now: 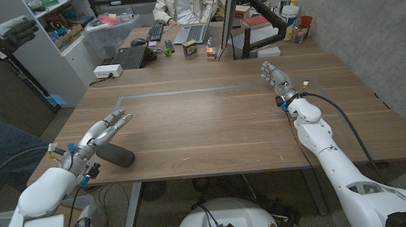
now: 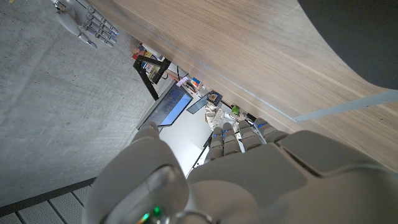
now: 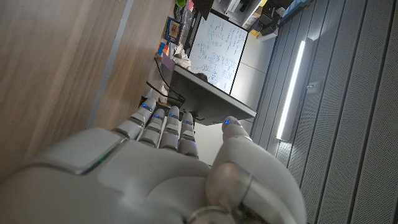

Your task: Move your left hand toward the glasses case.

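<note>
- The glasses case (image 1: 114,156), a dark oblong, lies on the counter (image 1: 218,127) near its front-left edge, at about 8 o'clock from the counter's middle.
- The left robot hand (image 1: 101,134) hangs well above the case's far end, fingers spread and pointing toward 1 o'clock, holding nothing.
- The approach looks unfinished; the hand is not touching the case.
- The right robot hand (image 1: 277,77) waits at 2 o'clock, empty, fingers apart.
</note>
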Controlling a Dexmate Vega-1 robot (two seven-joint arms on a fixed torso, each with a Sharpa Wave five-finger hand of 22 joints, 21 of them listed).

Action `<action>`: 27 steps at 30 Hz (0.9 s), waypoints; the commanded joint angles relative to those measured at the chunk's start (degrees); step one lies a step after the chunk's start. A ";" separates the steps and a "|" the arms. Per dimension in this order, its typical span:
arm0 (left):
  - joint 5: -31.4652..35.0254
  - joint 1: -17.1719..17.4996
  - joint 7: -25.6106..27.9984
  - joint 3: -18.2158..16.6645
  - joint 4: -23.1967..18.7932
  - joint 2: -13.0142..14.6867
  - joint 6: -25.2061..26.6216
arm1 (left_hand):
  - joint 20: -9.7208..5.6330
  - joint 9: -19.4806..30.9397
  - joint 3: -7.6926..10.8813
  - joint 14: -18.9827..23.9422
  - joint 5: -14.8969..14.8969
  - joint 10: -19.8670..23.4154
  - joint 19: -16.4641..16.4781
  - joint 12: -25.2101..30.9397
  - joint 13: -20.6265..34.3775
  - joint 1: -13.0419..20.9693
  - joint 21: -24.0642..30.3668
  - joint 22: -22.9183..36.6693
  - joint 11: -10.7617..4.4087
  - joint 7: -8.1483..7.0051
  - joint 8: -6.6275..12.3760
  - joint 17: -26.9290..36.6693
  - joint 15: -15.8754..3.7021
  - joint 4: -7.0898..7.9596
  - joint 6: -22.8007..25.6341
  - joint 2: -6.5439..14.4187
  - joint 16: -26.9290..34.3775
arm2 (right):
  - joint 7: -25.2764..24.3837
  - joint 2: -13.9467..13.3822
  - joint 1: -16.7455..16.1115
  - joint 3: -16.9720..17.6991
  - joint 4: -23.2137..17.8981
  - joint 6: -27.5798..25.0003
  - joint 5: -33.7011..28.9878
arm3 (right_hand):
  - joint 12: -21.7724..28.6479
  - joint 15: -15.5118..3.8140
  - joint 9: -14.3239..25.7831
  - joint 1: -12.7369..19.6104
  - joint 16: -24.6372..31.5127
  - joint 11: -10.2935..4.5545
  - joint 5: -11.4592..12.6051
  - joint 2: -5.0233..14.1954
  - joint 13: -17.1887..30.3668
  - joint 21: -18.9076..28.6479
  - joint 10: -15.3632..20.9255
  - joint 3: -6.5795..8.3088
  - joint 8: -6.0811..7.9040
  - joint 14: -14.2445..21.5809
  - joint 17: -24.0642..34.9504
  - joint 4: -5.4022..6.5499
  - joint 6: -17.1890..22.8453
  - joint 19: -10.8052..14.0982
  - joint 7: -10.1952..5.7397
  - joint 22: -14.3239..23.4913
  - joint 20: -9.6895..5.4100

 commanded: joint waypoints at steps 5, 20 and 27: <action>0.87 0.82 -0.32 -0.63 -0.24 -0.01 0.76 | 0.32 0.36 -0.06 0.18 -0.35 0.29 -0.11 0.25 0.15 0.88 0.39 0.30 0.17 -0.04 0.28 0.32 0.39 -0.20 0.25 0.07 0.28 | -0.42 -0.47 -1.08 0.21 -1.59 -0.69 0.15 | -0.18 0.02 0.10 -0.24 -0.05 -0.01 0.24 0.01 0.16 -0.37 0.65 0.24 0.29 0.38 0.27 -0.20 -0.05 0.34 -0.27 0.07 -0.37; 2.74 1.16 0.67 -1.16 -1.29 -0.28 1.68 | 0.39 0.38 -0.11 0.16 -0.40 0.21 -0.20 0.23 0.17 1.05 0.38 0.31 -0.02 -0.20 0.27 0.33 0.35 -0.27 0.27 0.16 0.27 | -0.47 -0.56 -0.91 0.36 -0.95 -0.24 0.40 | -0.16 0.03 0.10 -0.33 -0.08 0.02 0.24 0.00 0.16 -0.56 0.71 0.23 0.29 0.36 0.28 -0.16 -0.05 0.41 -0.22 0.08 -0.33; 4.22 1.65 1.16 -1.34 -2.24 -0.47 2.45 | 0.51 0.39 -0.16 0.18 -0.43 0.22 -0.22 0.25 0.18 1.15 0.39 0.31 -0.16 -0.22 0.26 0.34 0.33 -0.32 0.26 0.19 0.28 | -0.04 -0.45 -0.51 0.33 0.10 0.12 0.51 | -0.16 0.03 0.10 -0.33 -0.07 -0.01 0.24 0.00 0.16 -0.64 0.70 0.25 0.29 0.40 0.27 -0.18 -0.06 0.43 -0.27 0.09 -0.34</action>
